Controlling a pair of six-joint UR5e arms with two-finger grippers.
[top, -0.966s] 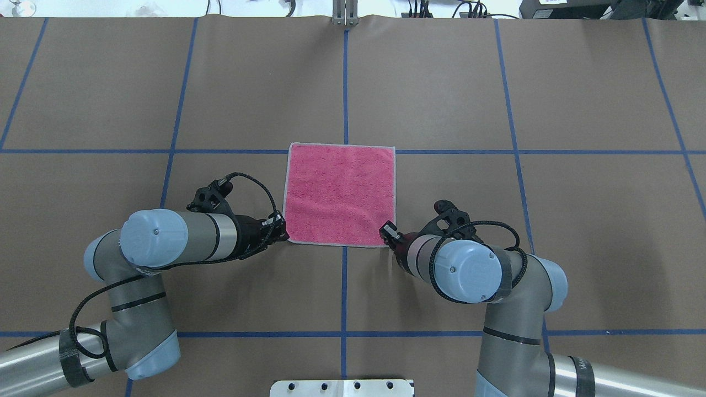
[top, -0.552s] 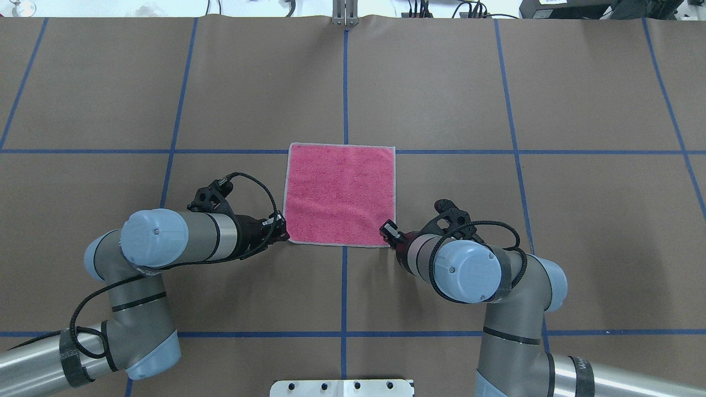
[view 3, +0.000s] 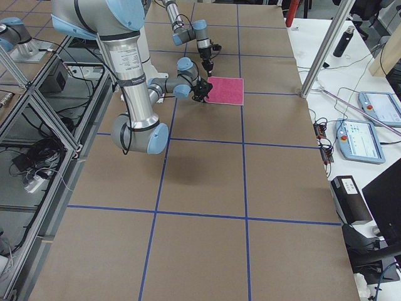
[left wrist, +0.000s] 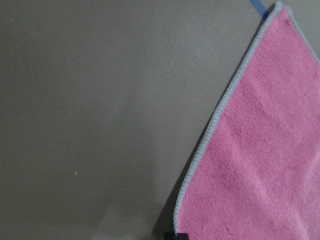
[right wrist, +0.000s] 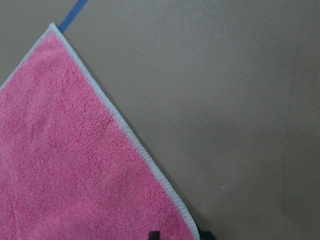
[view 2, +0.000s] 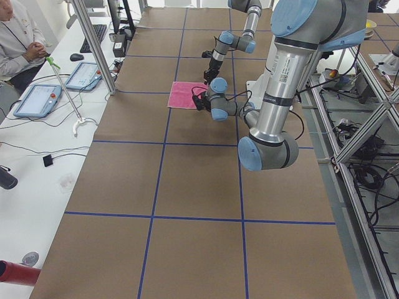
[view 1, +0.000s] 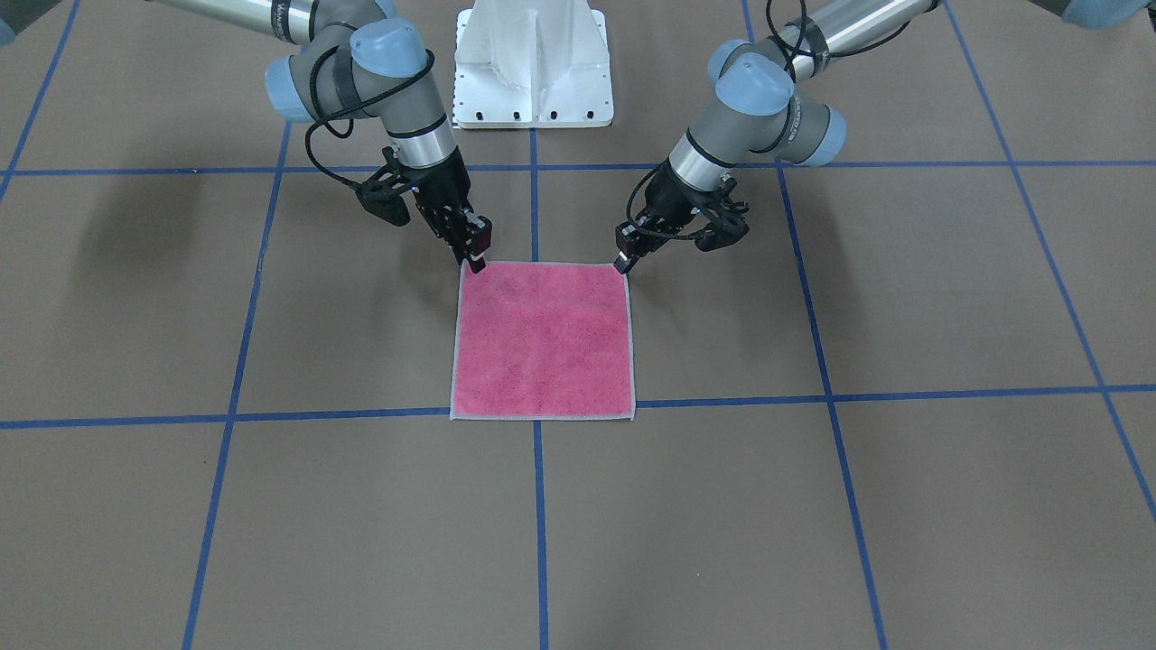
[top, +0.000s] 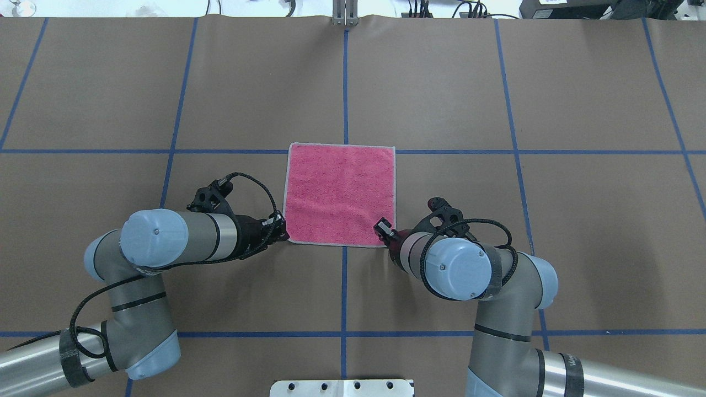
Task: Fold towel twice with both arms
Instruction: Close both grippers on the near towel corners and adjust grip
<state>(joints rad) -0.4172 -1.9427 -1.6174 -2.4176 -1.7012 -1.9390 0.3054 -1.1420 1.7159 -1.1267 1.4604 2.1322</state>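
Comparing the overhead view with a second ago, one change is noted: the right gripper (top: 381, 226) has edged slightly inward at the near right corner of the towel (top: 340, 194). The left gripper (top: 282, 232) has not moved and sits at the near left corner. The towel lies flat and unfolded, pink side up, at the middle of the table (top: 220, 82), its far edge along a blue tape line (top: 165, 151). In the right wrist view two dark fingertips (right wrist: 154, 236) stand apart, one over the pink pile and one over bare table, with the grey hem between them. The jaws straddle the corner, not yet closed. The left wrist view shows two dark tips nearly together at the corner, the hem between them, so those jaws are closed on it. Assessment: the first fold has not begun — the left gripper is already shut on its corner, the right is settling for its pinch.
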